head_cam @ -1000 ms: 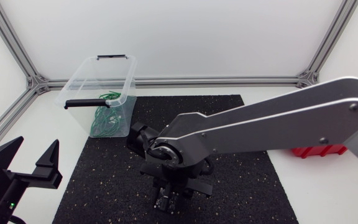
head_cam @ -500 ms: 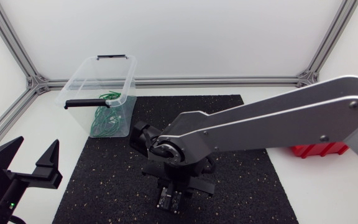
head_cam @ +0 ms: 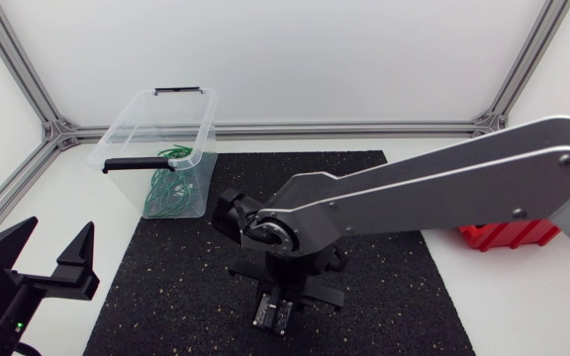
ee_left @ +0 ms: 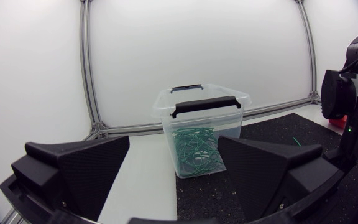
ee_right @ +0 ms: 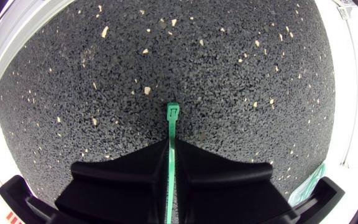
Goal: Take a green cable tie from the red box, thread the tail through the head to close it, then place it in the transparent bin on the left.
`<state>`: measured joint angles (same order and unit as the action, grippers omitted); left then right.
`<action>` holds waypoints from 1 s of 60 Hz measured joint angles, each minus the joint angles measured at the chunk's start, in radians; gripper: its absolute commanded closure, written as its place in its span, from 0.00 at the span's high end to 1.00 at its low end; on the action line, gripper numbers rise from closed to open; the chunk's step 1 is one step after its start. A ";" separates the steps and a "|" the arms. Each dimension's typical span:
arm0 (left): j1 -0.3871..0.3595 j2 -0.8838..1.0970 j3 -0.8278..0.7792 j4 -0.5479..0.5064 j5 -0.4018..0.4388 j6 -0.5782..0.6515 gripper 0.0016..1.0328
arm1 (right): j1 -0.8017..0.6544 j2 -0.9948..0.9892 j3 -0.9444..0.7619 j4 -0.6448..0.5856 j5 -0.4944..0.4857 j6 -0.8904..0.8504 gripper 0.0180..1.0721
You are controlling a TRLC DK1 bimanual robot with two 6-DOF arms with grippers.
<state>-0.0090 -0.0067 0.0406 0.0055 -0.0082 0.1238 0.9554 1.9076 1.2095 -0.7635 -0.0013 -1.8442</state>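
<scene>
In the right wrist view a green cable tie lies on the black mat, and my right gripper is shut on its strap. The tie's head sticks out ahead of the fingertips. From above, that gripper points down at the mat's front middle, and the tie is hidden under it. My left gripper stands open and empty at the front left, off the mat. The transparent bin at the back left holds several green ties. The red box peeks out from behind my right arm.
The black mat covers the table's middle. An aluminium frame runs along the back and sides. In the left wrist view the bin stands ahead between the open fingers, with my right arm beside it.
My right gripper's fingers have closed on the tie. Its wrist has shifted slightly towards the front right. The left arm has not moved.
</scene>
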 measured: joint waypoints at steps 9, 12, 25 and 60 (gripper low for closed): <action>0.000 0.000 0.000 0.000 0.000 0.000 0.96 | -0.024 -0.004 0.014 0.003 -0.029 0.047 0.05; 0.000 0.000 0.000 0.000 0.000 0.000 0.96 | -0.031 -0.010 0.025 0.003 -0.040 0.071 0.05; -0.001 0.000 0.000 0.000 0.000 0.000 0.96 | -0.040 -0.042 0.058 -0.020 -0.106 0.215 0.05; -0.074 0.000 0.000 0.002 0.000 0.002 0.93 | -0.109 -0.053 0.191 -0.181 -0.329 0.577 0.05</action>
<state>-0.0830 -0.0071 0.0406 0.0074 -0.0082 0.1253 0.8459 1.8549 1.4002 -0.9447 -0.3302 -1.2675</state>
